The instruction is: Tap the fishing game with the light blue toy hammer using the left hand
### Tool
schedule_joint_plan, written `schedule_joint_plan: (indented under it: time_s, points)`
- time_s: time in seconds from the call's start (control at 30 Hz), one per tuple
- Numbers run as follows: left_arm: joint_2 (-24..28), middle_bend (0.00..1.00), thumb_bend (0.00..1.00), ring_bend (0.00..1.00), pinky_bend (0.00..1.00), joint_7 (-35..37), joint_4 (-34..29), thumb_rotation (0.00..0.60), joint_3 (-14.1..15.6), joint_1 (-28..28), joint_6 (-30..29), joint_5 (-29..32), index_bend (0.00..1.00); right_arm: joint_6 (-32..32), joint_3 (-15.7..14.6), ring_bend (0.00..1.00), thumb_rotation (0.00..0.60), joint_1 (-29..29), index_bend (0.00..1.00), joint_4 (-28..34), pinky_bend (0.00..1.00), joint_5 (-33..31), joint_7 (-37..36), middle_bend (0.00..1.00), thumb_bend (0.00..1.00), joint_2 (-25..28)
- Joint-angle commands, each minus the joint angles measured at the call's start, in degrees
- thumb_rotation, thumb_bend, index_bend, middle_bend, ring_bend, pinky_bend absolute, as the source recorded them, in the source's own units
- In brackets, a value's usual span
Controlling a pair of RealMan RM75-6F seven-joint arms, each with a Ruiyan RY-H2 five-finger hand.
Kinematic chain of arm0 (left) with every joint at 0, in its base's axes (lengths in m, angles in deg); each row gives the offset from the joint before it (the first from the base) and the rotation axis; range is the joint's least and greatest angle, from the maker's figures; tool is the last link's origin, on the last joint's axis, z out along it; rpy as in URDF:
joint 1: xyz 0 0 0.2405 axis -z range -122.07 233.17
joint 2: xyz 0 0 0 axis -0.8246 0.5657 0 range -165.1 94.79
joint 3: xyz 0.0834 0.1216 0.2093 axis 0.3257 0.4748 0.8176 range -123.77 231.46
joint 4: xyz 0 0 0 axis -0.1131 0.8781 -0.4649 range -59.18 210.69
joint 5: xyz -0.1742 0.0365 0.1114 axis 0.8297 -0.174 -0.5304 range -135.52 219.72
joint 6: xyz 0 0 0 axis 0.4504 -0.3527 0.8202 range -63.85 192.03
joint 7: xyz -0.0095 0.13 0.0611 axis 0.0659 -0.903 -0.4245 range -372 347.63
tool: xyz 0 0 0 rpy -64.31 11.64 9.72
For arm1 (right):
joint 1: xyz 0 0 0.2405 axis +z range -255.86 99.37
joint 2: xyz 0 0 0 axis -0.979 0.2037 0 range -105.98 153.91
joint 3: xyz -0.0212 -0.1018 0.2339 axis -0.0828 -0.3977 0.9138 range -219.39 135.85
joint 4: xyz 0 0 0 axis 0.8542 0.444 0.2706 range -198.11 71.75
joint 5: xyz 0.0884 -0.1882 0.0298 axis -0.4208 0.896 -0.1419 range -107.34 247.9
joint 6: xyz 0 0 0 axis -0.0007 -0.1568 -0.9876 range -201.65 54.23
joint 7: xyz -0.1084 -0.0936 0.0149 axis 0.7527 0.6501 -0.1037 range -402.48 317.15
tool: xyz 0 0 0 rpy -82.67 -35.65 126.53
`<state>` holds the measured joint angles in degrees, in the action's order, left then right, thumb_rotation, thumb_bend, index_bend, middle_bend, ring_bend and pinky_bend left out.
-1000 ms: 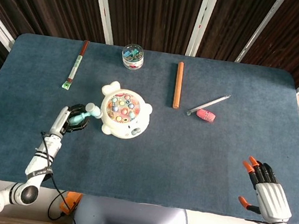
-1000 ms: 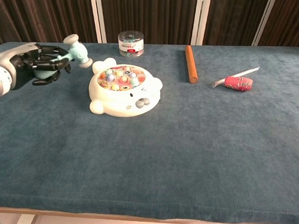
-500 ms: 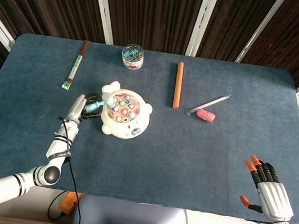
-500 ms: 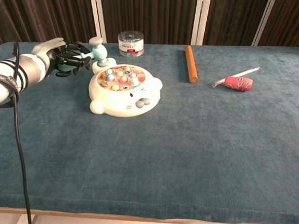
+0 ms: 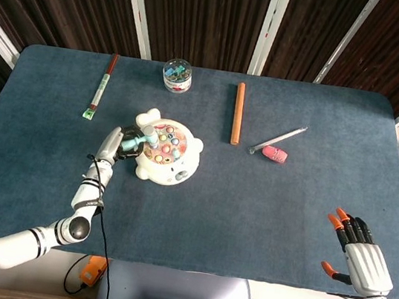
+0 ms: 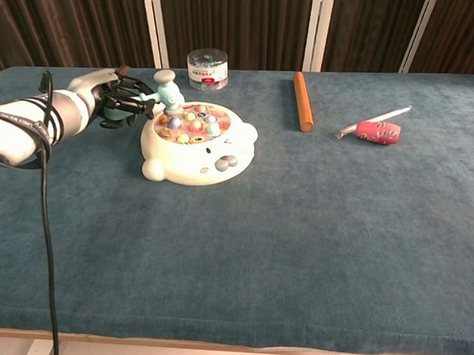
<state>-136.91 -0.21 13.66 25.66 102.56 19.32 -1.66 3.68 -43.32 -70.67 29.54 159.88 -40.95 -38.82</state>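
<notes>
On the surface (image 5: pixel 266 205) lie one fishing game (image 5: pixel 167 151), one clear round tub (image 5: pixel 177 75) of small bits, one orange rod (image 5: pixel 239 113), one long red-and-green stick (image 5: pixel 101 85), one thin grey stick (image 5: pixel 279 140) and one small pink item (image 5: pixel 274 155). Two robot hands show: the left hand (image 5: pixel 123 145), holding one light blue toy hammer, and the right hand (image 5: pixel 356 250).

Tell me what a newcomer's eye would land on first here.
Probably the white fishing game with its colourful fish, left of table centre, where the left hand holds the light blue toy hammer with its head over the game's far-left part. Next, the right hand, orange-tipped fingers spread, idle at the table's near-right corner.
</notes>
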Motion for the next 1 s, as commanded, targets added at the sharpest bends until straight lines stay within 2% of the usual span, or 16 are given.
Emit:
schedule_joint_plan:
  time_s: [0.03,0.33,0.63,1.0]
  points:
    - [-0.1,0.96,0.87,1.00,1.00,-1.4,0.6,0.600,0.2,0.5,0.8,1.6,0.79,0.2,-0.1,0.00,0.600,-0.1,0.00,0.0,0.00,0.2,0.0,0.00,0.36,0.0]
    - [0.5,0.96,0.87,1.00,1.00,-3.0,0.6,0.600,0.5,0.8,3.5,4.8,0.79,0.3,0.0,0.00,0.600,-0.1,0.00,-0.1,0.00,0.2,-0.2,0.00,0.36,0.1]
    - [1.4,0.96,0.87,1.00,1.00,-1.1,-3.1,0.600,-1.1,0.5,1.0,2.8,0.80,0.5,-0.1,0.00,0.600,-0.2,0.00,0.0,0.00,0.4,-0.6,0.00,0.36,0.3]
    - [0.9,0.96,0.87,1.00,1.00,-3.7,-3.9,0.600,-0.3,2.3,2.3,6.4,0.80,1.2,-0.1,0.00,0.600,-0.5,0.00,-0.1,0.00,0.8,-1.6,0.00,0.36,0.8]
